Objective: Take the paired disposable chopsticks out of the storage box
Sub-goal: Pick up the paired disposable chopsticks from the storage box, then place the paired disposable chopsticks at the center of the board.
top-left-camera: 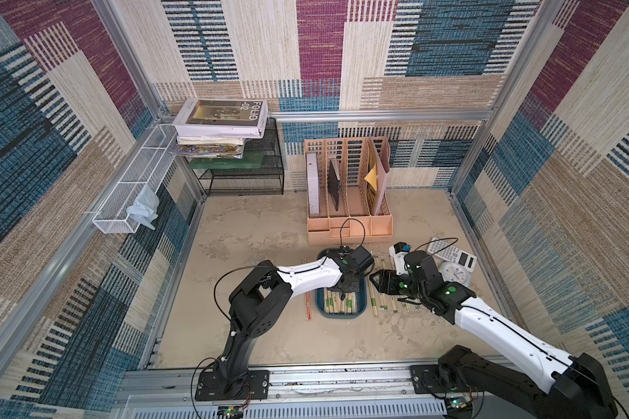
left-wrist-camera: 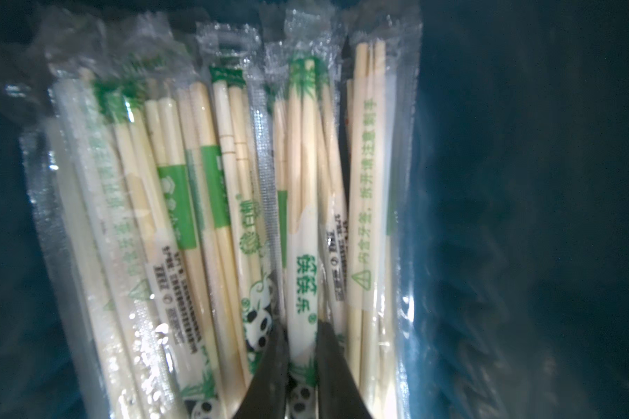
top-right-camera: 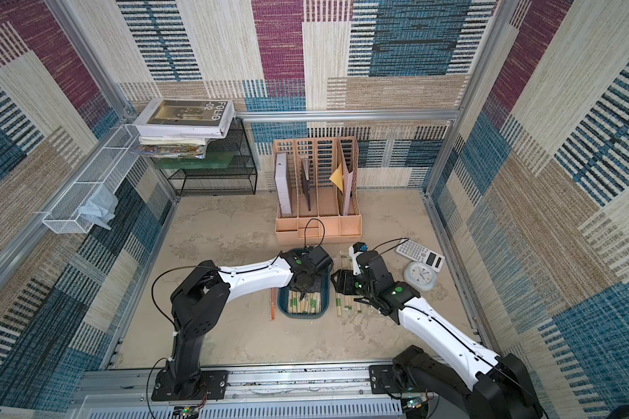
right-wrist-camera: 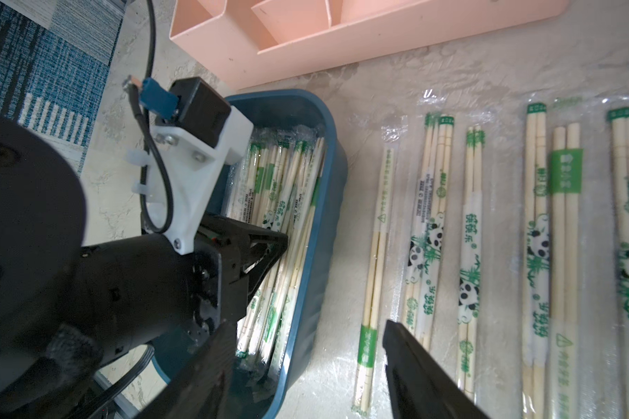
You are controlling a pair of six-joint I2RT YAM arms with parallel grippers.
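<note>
In both top views the left gripper (top-left-camera: 342, 294) reaches down into the storage box (top-left-camera: 320, 308), where most of the paired disposable chopsticks (top-left-camera: 345, 305) lie. The right gripper (top-left-camera: 374, 278) hangs just beside it, over the laid-out pairs (top-left-camera: 378, 306) on the table (top-left-camera: 269, 235). The wrists are near each other, so a lift toward the right could make them collide. The file organizer (top-right-camera: 318, 225), calculator (top-right-camera: 420, 254) and clock (top-right-camera: 420, 276) stand clear of the path.

The left wrist view shows narrow jaws pinching one wrapped pair (left-wrist-camera: 302, 254). The slick, overlapping wrappers may let it slip, or drag a neighbouring pair (left-wrist-camera: 251, 254) along.

In the right wrist view, the right gripper's jaws stand wide and empty.
</note>
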